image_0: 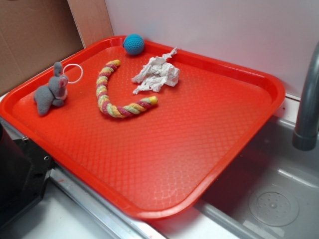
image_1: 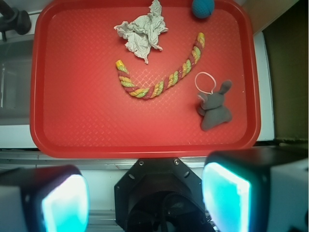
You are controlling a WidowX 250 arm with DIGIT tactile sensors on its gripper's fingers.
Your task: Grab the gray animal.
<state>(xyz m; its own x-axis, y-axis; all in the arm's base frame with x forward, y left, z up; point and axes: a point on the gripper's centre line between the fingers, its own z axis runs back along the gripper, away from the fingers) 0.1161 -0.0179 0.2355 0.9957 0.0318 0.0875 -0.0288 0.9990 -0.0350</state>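
Textured red plastic tray (image_0: 209, 149) holds the plush gray animal (image_0: 51, 92), long-eared.

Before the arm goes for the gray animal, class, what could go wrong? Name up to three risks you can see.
1. The thin white ring lies by the gray animal; one of the jaws could snag the ring instead of the body.
2. The animal sits close to the red tray's rim, so a descending finger might strike the rim.
3. The braided rope lies nearby; an off-target approach could catch or drag it.
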